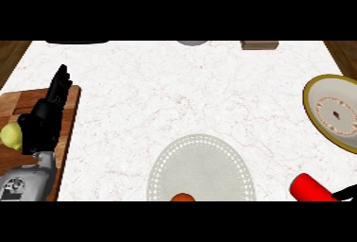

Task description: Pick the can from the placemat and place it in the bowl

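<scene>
Currently the red can is off the placemat, tilted, close to the worktop's front right corner. My right hand shows only as a black sliver touching the can's right side, and I cannot tell whether that hand is closed round it. The bowl lies along the worktop's right edge, behind the can and apart from it, and it looks shallow. I therefore judge the release to be the main risk: a tilted can let go over the near rim could roll out, or strike the rim and shove the bowl towards the edge. With so little of the hand in view, I would also worry about the can slipping on the way across without my seeing it. An orange thing at the placemat's front edge lies apart from that path. My left hand rests over the cutting board at the left edge, fingers straight and together, pointing up, beside a yellow fruit, and has no part in this.
</scene>
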